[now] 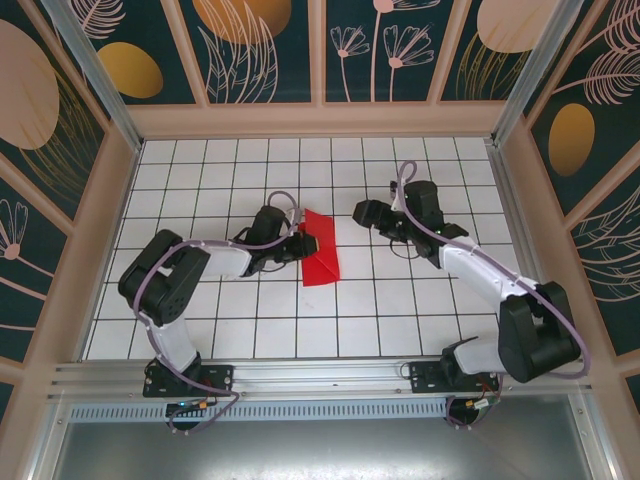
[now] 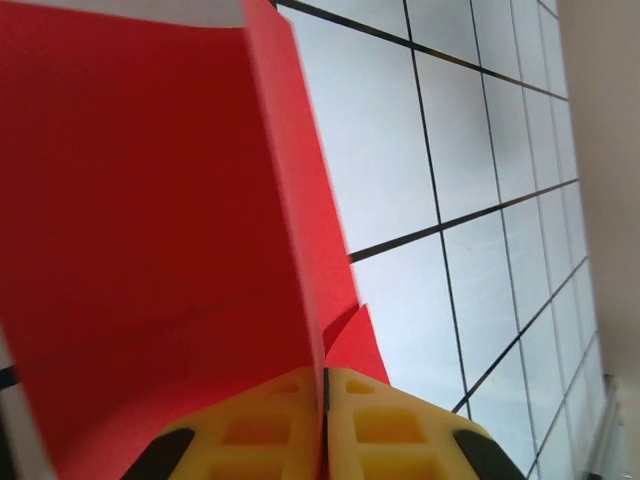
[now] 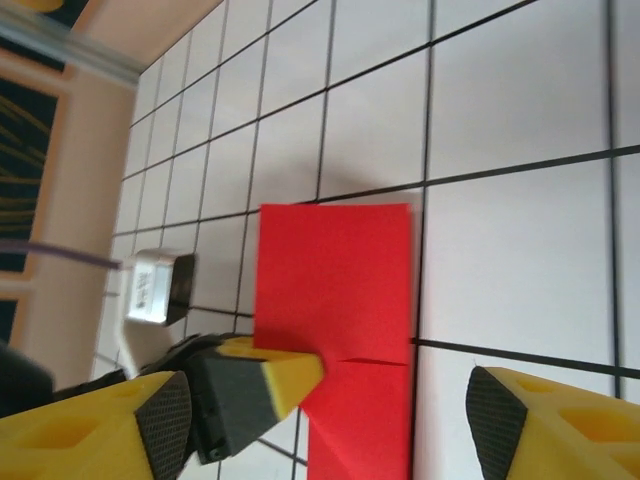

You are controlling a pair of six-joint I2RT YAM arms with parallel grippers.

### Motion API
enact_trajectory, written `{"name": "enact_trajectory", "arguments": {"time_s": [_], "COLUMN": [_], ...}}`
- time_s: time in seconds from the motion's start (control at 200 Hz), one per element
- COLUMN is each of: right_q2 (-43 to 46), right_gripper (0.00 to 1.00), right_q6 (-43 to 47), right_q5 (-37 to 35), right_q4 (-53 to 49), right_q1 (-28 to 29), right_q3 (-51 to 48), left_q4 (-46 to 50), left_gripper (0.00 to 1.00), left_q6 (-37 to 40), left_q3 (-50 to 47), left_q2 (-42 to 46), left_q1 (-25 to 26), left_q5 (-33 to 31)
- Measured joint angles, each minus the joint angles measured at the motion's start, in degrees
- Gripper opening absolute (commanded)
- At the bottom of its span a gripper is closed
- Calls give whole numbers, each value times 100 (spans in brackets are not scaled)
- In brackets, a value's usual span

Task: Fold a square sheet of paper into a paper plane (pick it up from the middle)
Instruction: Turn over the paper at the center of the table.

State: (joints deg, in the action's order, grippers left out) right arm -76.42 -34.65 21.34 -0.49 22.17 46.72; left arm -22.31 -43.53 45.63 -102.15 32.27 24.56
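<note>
Finding: the square sheet of paper (image 1: 320, 255), partly folded, sits near the middle of the table (image 1: 400, 320). Left gripper (image 1: 296, 243) is clamped on its left edge, which I judge pins the fold. Right gripper (image 1: 362, 212) stands with jaws apart near the sheet's right side, not touching, presumably ready for the next crease.

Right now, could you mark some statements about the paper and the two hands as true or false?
1. The left hand is shut on the red paper. True.
2. The right hand grips the paper too. False: it is open and apart from the paper.
3. The paper sits between the two hands in the top view. True.
4. The table is plain wood. False: it is white with a black grid.
</note>
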Motion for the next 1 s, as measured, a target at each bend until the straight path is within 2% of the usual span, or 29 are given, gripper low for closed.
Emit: {"name": "enact_trajectory", "arguments": {"time_s": [0.305,0.565,0.761,0.996], "right_q2": [407,407,319,162], "right_gripper": [81,80,80,80], "right_q6": [-28,-195,-240,-326], "right_q5": [-977,-1362,-1587,-1862], "right_q4": [-398,-407,-413,-540], "right_q1": [-2,-2,-2,-39], "right_q3": [0,-33,-61,-61], "left_q4": [2981,5051,5814,6629], "left_gripper": [9,9,8,6], "left_q6": [977,1292,1270,968], "left_q3": [1235,2306,2662,3438], "left_q2": [1554,1698,955,-1051], "left_q1": [0,140,330,800], "left_q5": [-1878,-4111,-5622,-7075]}}
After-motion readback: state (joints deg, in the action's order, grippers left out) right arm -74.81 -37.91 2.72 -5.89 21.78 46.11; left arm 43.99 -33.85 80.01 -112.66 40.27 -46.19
